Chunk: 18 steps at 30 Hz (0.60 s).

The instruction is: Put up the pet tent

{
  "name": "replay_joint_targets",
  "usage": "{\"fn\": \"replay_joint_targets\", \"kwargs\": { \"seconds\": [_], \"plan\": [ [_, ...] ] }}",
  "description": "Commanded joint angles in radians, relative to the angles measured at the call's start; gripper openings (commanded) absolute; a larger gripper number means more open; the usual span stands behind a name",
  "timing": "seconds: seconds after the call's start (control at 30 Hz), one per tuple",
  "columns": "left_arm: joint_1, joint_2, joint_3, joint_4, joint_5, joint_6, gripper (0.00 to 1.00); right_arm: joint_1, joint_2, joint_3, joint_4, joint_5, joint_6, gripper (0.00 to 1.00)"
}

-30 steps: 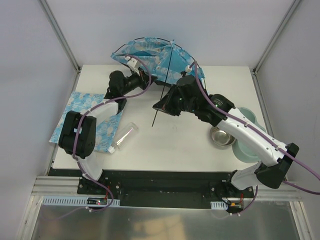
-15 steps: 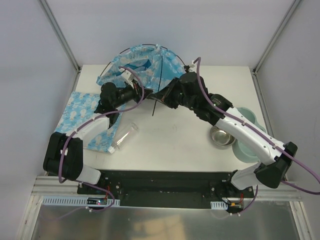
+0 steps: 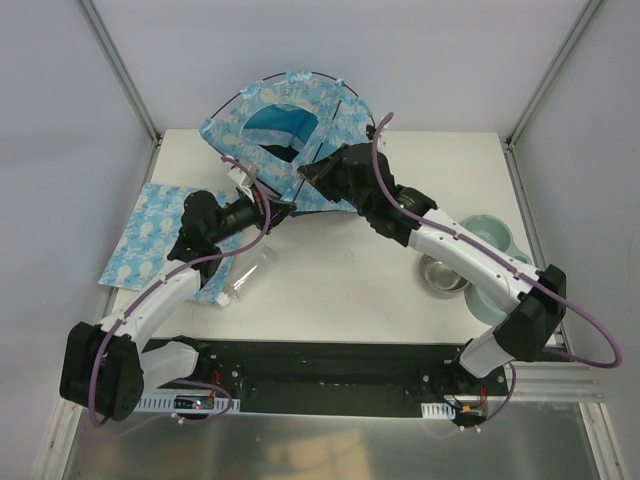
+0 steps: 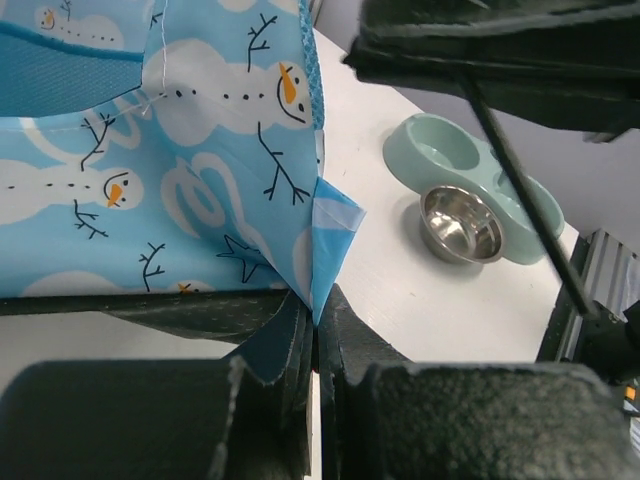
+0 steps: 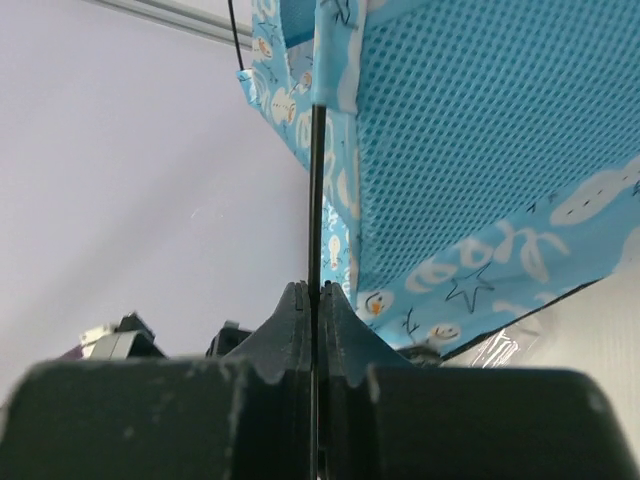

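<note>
While both hands grip it, the tent [image 3: 290, 125] sits at the far side of the surface [image 3: 350, 300], a bit left of ctr. Its arched doorway is turned up toward the top cam, w/ the darker turquoise lining showing inside. Thin black poles arc over its top.

Left hand [image 3: 275, 203] comes in from the near-left and meets the tent's near edge. Its wrist cam shows the fingers [image 4: 290, 335] pressed together on a corner of the snowman-print fabric, hem caught right btwn them.

Right hand [image 3: 308, 177] reaches in from the right to the same near side, just beside the left hand. Its wrist cam shows the fingers [image 5: 340, 320] clamped on one pole [image 5: 316, 190], which runs straight up from the pinch along the fabric edge, w/ blue mesh to its right.

Elsewhere:
- Mat [image 3: 150, 225] lies flat at the left edge of the surface, partly under the left arm.
- Clear bottle [image 3: 245, 275] lies on its side just beside the mat's near-right corner.
- Steel bowl [image 3: 445, 272] is at the right, against a pale green feeder [image 3: 497, 262] — both well apart from the tent. The bowl isn't seated in it.
</note>
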Motion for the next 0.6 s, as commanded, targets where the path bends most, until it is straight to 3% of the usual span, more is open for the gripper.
{"fn": "replay_joint_targets", "kwargs": {
  "seconds": [0.0,0.3,0.57],
  "plan": [
    [-0.022,-0.117,-0.002,-0.068,0.055,-0.053,0.0,-0.012,0.039,0.005,0.065,0.13,-0.033,0.0],
    [-0.023,-0.181,0.036,-0.223,0.006,-0.241,0.0,0.023,0.082,0.011,0.114,0.182,-0.113,0.0],
    [-0.023,-0.238,0.004,-0.355,0.039,-0.141,0.0,0.034,0.084,-0.016,0.229,0.208,-0.131,0.0]
  ]
}}
